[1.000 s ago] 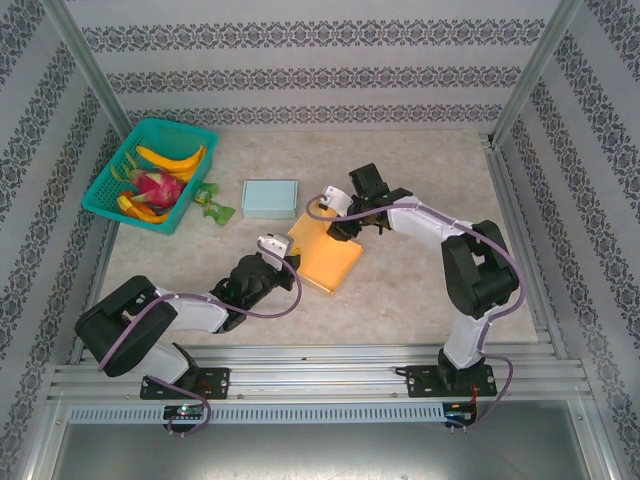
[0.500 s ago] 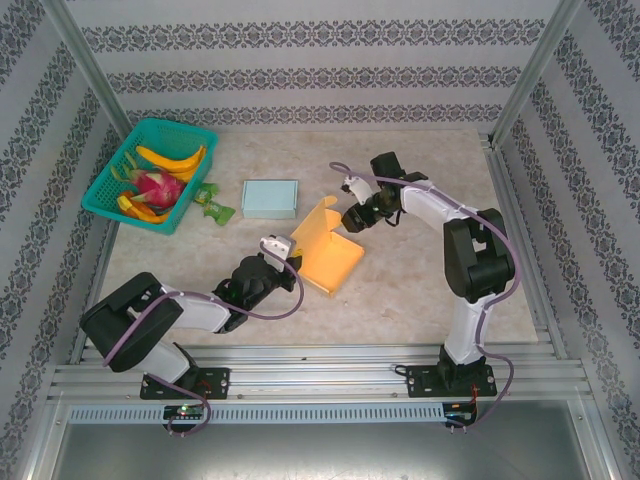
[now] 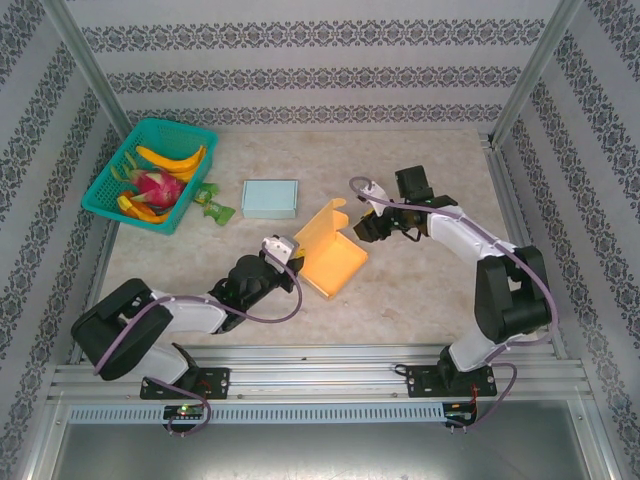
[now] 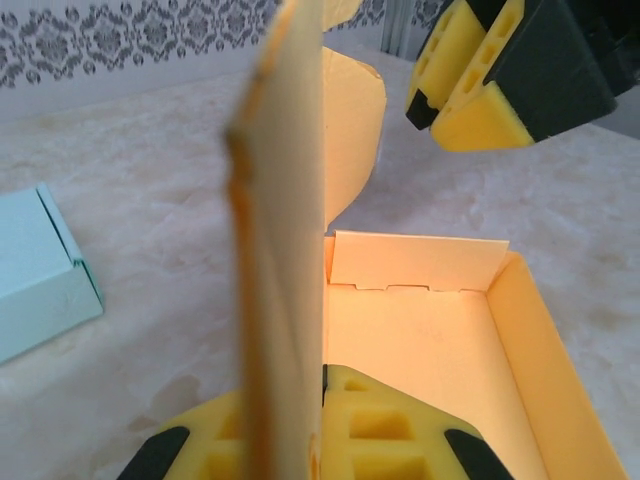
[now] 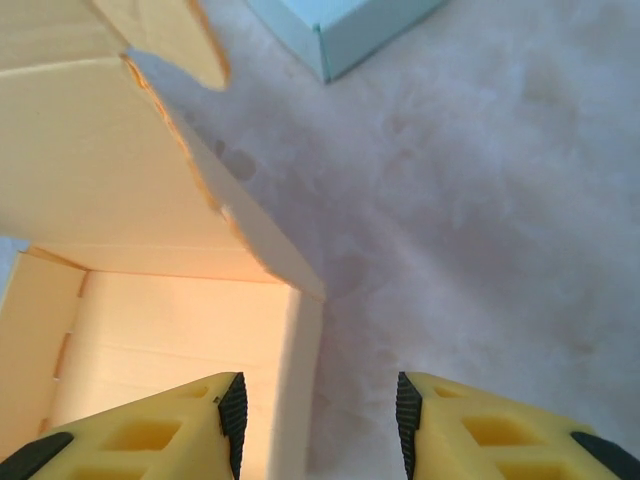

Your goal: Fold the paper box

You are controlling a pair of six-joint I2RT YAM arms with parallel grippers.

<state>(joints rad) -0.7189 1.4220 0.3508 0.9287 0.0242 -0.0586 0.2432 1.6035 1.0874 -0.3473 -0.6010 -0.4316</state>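
The orange paper box (image 3: 338, 262) sits mid-bench (image 3: 420, 290), half-formed. The left fingers (image 4: 380, 430) are clamped on its upright left panel. The right fingers (image 5: 150, 430) stand apart, empty, by its far-right corner. A skewed push there could crease the flap or tug the panel loose.

Walls (image 3: 300, 75) papered white with grey ornamental bands, across the top and down both sides of the frame. Beige marbled table (image 3: 420, 290) in the middle. Metal posts (image 3: 88, 65) slanting in at upper left and upper right. Aluminium rails (image 3: 320, 375) along the bottom. Soft, even light.
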